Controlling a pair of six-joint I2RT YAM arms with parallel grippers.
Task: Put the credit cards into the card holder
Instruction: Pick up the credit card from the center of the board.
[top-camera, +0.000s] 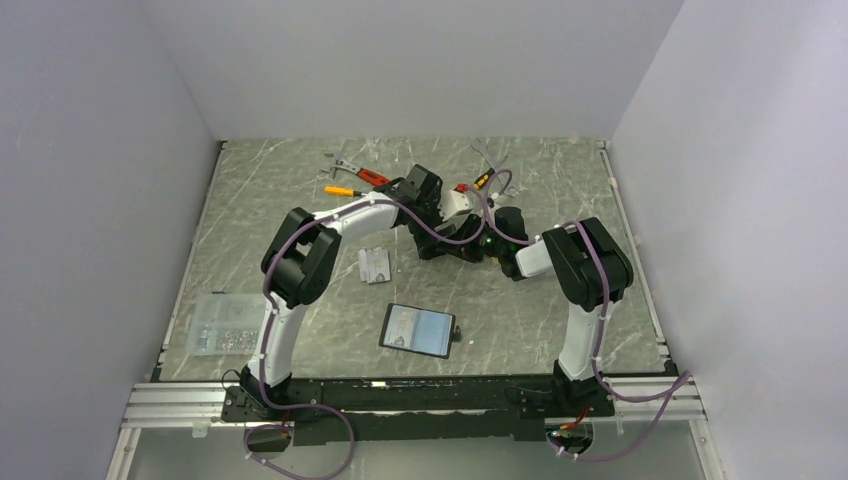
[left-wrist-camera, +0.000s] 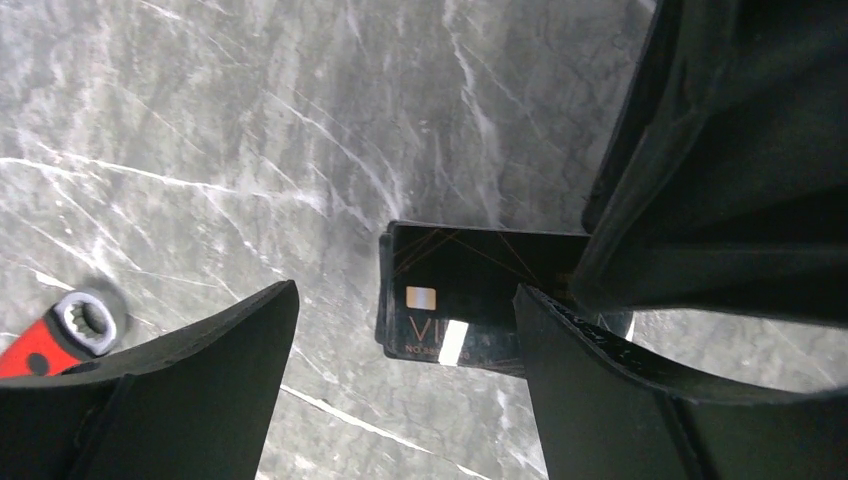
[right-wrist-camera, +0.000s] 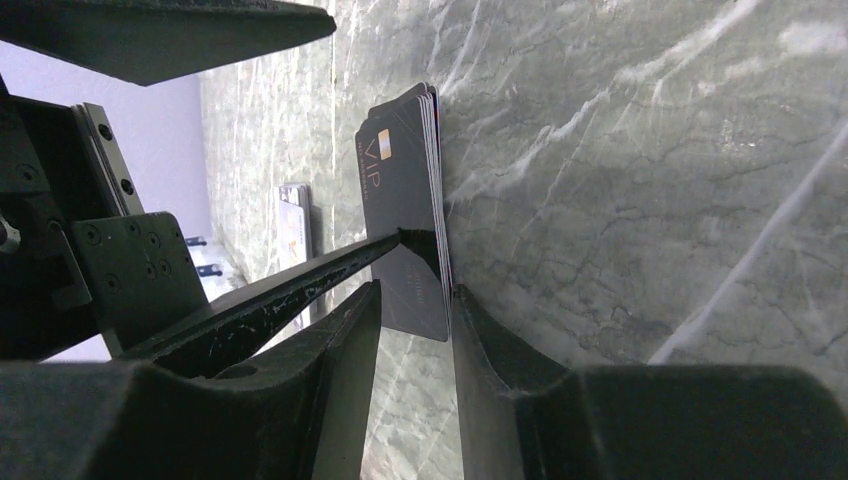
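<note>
From above, the two wrists crowd together over the far middle of the table (top-camera: 560, 300) and hide whatever sits between them; only the wrist cameras show it. The right wrist view has the right gripper (right-wrist-camera: 418, 290) closed part-way onto one end of the credit cards (right-wrist-camera: 400, 170). They are a thin stack lying parallel to the marbled top and close against it, with pale card edges behind a black top card bearing a gold chip and "VIP" lettering. The left wrist view shows the left gripper (left-wrist-camera: 405, 290) spread wide and holding nothing. One of its finger tips lies on that black face, and a red wrench (left-wrist-camera: 55, 340) is near its other finger. The top view alone gives the rest. Silver-grey cards lie flat left of the grippers. The card holder (top-camera: 417, 330) lies open in the near middle, with open surface between it and them. An orange screwdriver (top-camera: 341, 190) lies toward the far edge, and a clear box of small parts (top-camera: 220, 323) sits by the left edge.
</note>
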